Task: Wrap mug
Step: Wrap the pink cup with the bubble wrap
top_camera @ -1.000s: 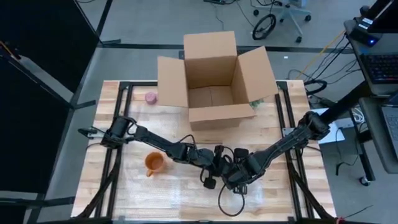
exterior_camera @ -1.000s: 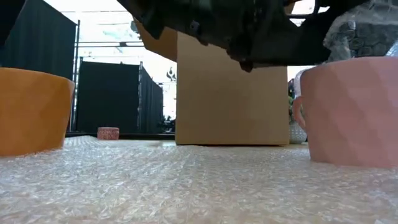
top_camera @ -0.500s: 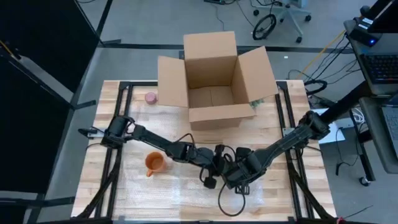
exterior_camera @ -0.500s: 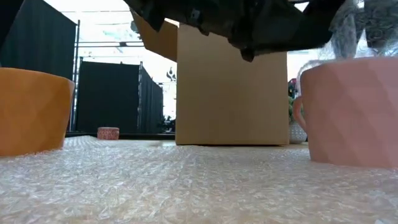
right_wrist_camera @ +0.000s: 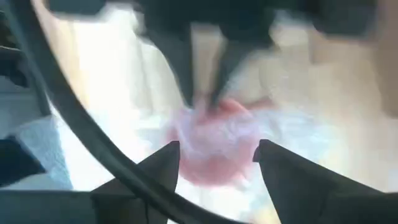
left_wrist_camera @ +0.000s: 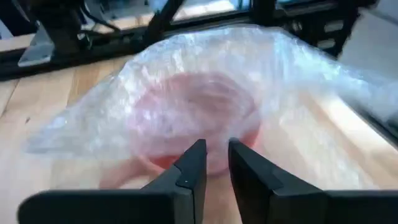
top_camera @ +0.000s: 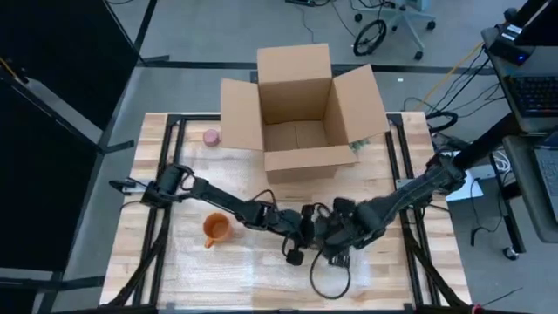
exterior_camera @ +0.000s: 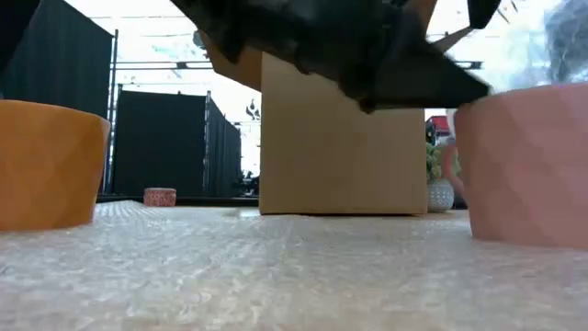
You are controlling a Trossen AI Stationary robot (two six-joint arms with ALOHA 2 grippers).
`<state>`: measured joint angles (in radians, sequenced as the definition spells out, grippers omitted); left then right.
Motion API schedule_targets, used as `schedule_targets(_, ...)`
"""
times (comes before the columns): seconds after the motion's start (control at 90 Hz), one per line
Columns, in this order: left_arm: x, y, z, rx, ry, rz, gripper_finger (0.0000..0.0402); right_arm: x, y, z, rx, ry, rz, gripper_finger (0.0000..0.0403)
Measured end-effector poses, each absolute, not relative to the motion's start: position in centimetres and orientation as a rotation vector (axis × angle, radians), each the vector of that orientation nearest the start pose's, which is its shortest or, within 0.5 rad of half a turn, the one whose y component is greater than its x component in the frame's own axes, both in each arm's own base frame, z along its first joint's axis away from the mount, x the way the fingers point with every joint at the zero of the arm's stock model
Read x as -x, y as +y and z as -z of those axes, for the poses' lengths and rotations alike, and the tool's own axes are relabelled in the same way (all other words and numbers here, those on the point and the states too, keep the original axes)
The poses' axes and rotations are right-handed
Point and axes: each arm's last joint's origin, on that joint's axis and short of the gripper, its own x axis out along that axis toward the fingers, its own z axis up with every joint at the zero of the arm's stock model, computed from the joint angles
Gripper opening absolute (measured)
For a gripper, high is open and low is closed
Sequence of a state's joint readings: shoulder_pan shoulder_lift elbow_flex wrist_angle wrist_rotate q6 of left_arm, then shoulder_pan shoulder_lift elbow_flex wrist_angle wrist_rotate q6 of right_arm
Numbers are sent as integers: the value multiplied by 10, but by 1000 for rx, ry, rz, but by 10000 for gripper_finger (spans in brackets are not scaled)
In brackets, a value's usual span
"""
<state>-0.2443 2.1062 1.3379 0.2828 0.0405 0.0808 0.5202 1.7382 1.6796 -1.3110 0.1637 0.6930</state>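
A pink mug (left_wrist_camera: 205, 118) stands on a sheet of bubble wrap (top_camera: 253, 270) on the near half of the table. A flap of that wrap (left_wrist_camera: 249, 68) lies over it. In the low view the pink mug (exterior_camera: 528, 161) is at the right. In the high view both grippers hide it. My left gripper (left_wrist_camera: 212, 155) is at the mug's side, shut on the wrap. My right gripper (right_wrist_camera: 217, 155) faces it from the other side, open, with a finger on either side of the mug (right_wrist_camera: 217, 146). An orange mug (top_camera: 215, 228) stands upright farther left. My left gripper pinches the bubble wrap flap where it comes down over the pink mug's side (left_wrist_camera: 214, 140) between its two fingers (right_wrist_camera: 186, 74). The fingers slant down from the table's left. One layer or several, I cannot tell. The wrap lies draped over the mug, which stands on the sheet.
An open cardboard box (top_camera: 301, 109) stands at the table's far middle. A small pink thing (top_camera: 211, 137) lies to its left. Black rails (top_camera: 166, 174) run along both sides of the wooden table. A dark cable loop (top_camera: 327, 283) hangs by the near edge.
My right gripper has gone a little toward the table's right and far edge. In the low view the pink mug has slid a little to the right and stays upright on the sheet. The wrap above it has shifted. My left gripper stays by the mug.
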Motion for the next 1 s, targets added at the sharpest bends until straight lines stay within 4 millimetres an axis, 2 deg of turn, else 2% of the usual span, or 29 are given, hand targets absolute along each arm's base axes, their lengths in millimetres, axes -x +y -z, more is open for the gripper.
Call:
schedule_targets(0.156,-445,-112,-159,-131,462,303,56,-286,160,-324,-128,1291,160,203)
schedule_targets(0.256,-445,-112,-160,-129,460,307,56,-280,156,-321,-116,1352,240,203)
schedule_targets(0.444,-445,-112,-160,-128,457,308,56,-277,156,-319,-127,1330,316,214)
schedule_targets(0.556,-445,-113,-160,-128,456,308,56,-278,156,-311,-129,1327,337,239)
schedule_targets(0.778,-445,-113,-160,-128,456,308,56,-269,150,-280,-81,1380,429,284)
schedule_targets(1.0,-445,-113,-160,-128,456,309,56,-239,135,-304,-158,1291,408,288)
